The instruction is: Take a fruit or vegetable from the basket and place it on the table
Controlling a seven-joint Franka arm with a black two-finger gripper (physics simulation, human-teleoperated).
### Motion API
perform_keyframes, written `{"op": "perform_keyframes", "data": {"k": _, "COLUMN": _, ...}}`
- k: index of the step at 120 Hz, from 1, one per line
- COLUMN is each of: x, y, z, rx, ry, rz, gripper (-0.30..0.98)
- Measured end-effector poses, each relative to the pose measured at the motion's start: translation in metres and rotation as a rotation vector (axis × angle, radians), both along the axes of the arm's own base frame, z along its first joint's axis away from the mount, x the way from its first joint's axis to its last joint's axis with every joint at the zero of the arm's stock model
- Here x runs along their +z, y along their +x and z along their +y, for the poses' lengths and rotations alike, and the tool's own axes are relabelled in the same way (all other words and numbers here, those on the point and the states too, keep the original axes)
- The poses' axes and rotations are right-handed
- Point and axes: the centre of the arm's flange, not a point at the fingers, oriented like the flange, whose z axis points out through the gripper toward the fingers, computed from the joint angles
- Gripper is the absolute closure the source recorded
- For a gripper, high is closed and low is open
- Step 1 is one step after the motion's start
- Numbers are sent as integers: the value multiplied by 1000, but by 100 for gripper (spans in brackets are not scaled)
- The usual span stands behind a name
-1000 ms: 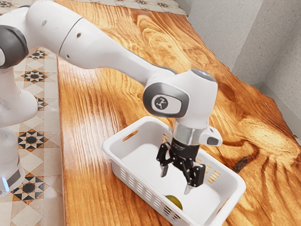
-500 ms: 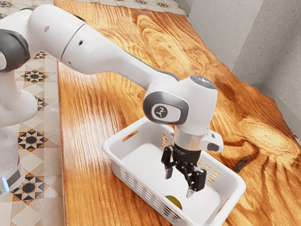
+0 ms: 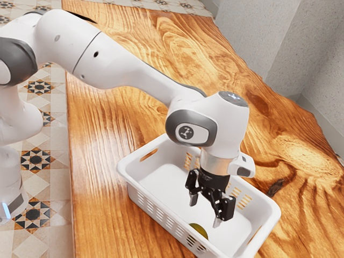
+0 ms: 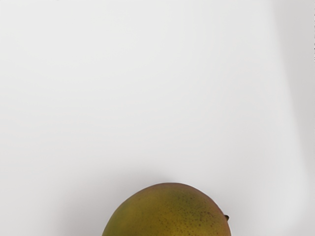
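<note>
My black gripper (image 3: 205, 208) is inside the white basket (image 3: 149, 208), pointing down with its fingers wide apart and nothing between them. A green-yellow mango (image 3: 199, 230) lies on the basket floor by the near slotted wall, just below the fingertips' level in the exterior view; that wall hides its lower part. In the wrist view the mango (image 4: 170, 214) has a reddish tint, dark speckles and a small stem, and part of it is cut off by the view's edge.
The basket's walls stand around the gripper on all sides. Wooden table (image 3: 102, 177) surrounds the basket, with a dark knot (image 3: 275, 187) in the wood beside its far wall. A grey wall (image 3: 269, 37) rises beyond the table.
My hand has moved down a little and slightly toward the exterior view's right, deeper into the basket. The fingers have stayed apart, and the mango has not moved.
</note>
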Motion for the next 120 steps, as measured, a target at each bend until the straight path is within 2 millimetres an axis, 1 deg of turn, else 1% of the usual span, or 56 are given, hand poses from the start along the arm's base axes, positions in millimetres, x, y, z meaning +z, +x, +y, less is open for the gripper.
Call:
{"op": "perform_keyframes", "data": {"k": 12, "x": -3, "y": 1, "z": 0, "rx": -4, "ry": 4, "rz": 0, "gripper": 0}}
{"op": "perform_keyframes", "data": {"k": 35, "x": -17, "y": 7, "z": 0, "rx": 3, "ry": 19, "rz": 6, "gripper": 0}}
{"op": "perform_keyframes", "data": {"k": 52, "x": -11, "y": 2, "z": -5, "rx": -9, "ry": -2, "rz": -3, "gripper": 0}}
{"op": "perform_keyframes", "data": {"k": 59, "x": -12, "y": -5, "z": -1, "rx": -11, "ry": -14, "rz": 8, "gripper": 0}}
{"op": "perform_keyframes", "data": {"k": 67, "x": -14, "y": -9, "z": 2, "rx": -10, "ry": -20, "rz": 12, "gripper": 0}}
{"op": "perform_keyframes", "data": {"k": 81, "x": -14, "y": -15, "z": -6, "rx": -26, "ry": -26, "rz": 3, "gripper": 0}}
{"op": "perform_keyframes", "data": {"k": 92, "x": -14, "y": -15, "z": -10, "rx": -28, "ry": -29, "rz": -5, "gripper": 0}}
{"op": "perform_keyframes", "data": {"k": 120, "x": -15, "y": -14, "z": -11, "rx": -22, "ry": -31, "rz": -15, "gripper": 0}}
